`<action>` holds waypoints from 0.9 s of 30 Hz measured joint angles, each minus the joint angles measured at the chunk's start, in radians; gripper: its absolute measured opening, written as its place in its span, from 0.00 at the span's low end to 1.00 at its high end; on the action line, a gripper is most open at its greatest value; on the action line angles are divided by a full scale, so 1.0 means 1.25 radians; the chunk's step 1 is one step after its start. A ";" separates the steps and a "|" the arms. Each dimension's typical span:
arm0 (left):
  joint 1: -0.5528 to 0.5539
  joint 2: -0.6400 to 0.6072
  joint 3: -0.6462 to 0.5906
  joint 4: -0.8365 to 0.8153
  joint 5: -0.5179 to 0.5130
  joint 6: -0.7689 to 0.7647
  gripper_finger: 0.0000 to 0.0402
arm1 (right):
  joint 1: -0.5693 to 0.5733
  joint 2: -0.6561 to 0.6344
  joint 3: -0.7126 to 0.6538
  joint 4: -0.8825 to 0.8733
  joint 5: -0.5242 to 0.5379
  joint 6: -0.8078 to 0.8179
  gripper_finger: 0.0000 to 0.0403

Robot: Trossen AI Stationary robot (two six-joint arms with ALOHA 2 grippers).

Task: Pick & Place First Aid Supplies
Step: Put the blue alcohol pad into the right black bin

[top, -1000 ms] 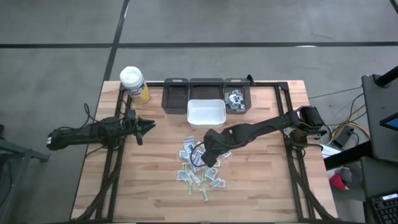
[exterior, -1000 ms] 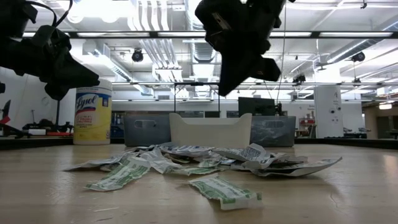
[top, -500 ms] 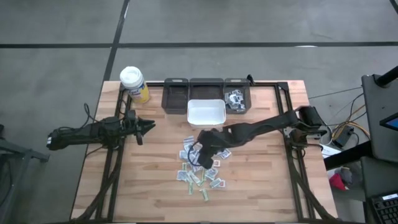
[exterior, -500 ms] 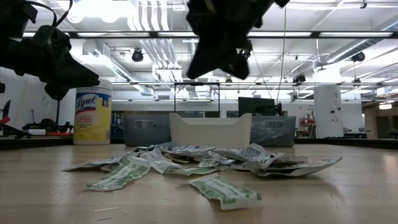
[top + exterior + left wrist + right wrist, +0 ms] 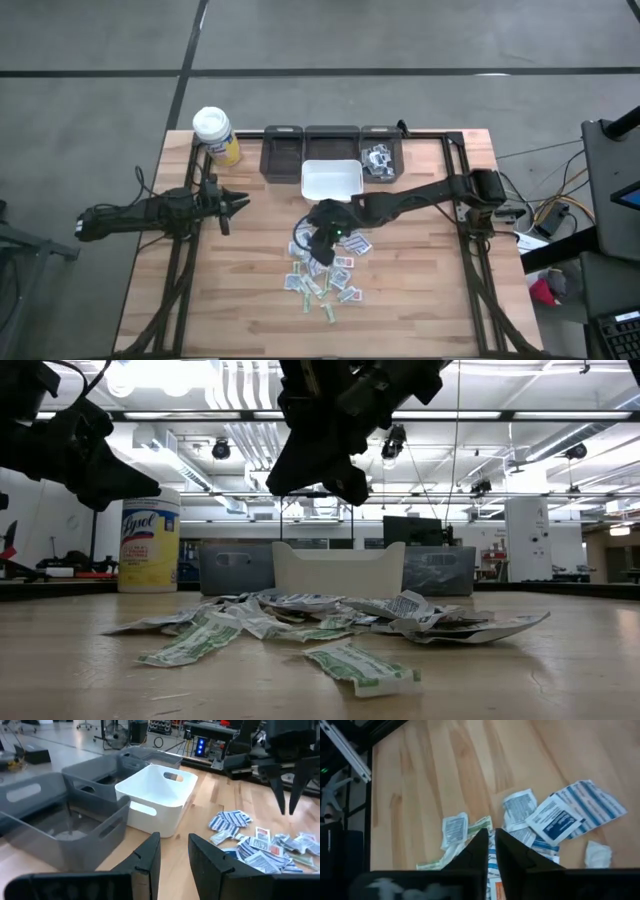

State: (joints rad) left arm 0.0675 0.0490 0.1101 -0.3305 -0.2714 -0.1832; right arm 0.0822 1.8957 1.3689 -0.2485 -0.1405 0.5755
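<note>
The first aid supplies (image 5: pixel 325 278) lie in a loose pile of small white packets with blue, red and green print, flat on the wooden table's middle; they show in the low view (image 5: pixel 330 622) and the right wrist view (image 5: pixel 555 817) too. My right gripper (image 5: pixel 320 245) hangs above the pile's far-left part, pointing down, fingers a narrow gap apart (image 5: pixel 491 836), nothing between them. It also shows in the left wrist view (image 5: pixel 286 807). My left gripper (image 5: pixel 243 201) waits in the air over the table's left side, slightly open (image 5: pixel 174 842).
A white bin (image 5: pixel 331 181) stands just beyond the pile. Three grey bins (image 5: pixel 283 152) line the far edge; the right one (image 5: pixel 379 160) holds packets. A white-capped yellow bottle (image 5: pixel 214 133) stands at the far-left corner. Bare wood lies left and right of the pile.
My right gripper has travelled above the pile toward the table's left edge and a little toward the far edge, turning as it went. The packets have stayed where they were.
</note>
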 joint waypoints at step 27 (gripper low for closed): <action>0.000 0.000 0.000 0.000 0.000 -0.009 0.23 | -0.059 0.306 0.408 -0.436 0.003 -0.003 0.37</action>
State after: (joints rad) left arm 0.0676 0.0494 0.1101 -0.3305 -0.2714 -0.1942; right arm 0.0086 2.2778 1.8784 -0.7939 -0.1371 0.5718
